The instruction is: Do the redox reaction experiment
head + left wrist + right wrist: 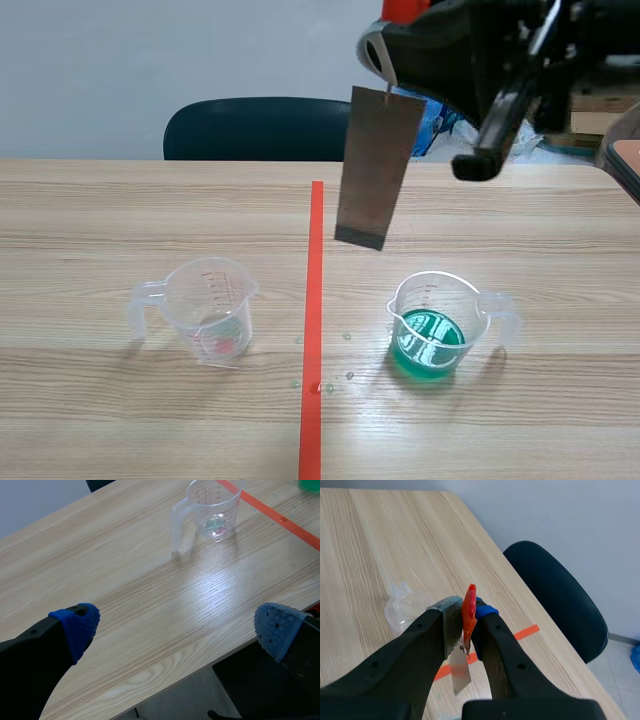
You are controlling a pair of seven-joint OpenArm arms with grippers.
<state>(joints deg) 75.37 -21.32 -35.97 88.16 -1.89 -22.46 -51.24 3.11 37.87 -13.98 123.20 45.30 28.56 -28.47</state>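
Observation:
A clear measuring cup with a little clear liquid in it stands left of the tape line. Its twin, right of the line, holds green liquid. Above and between them hangs a grey metal strip from an orange clip, clear of both cups. My right gripper is shut on that clip, and the strip dangles below it over the table. My left gripper stands open near the table's front edge with nothing between its blue pads; the left cup is well ahead of it.
An orange tape line runs down the table's middle, with a few droplets beside it. A dark chair stands behind the far edge. Bags or clutter lie at the back right.

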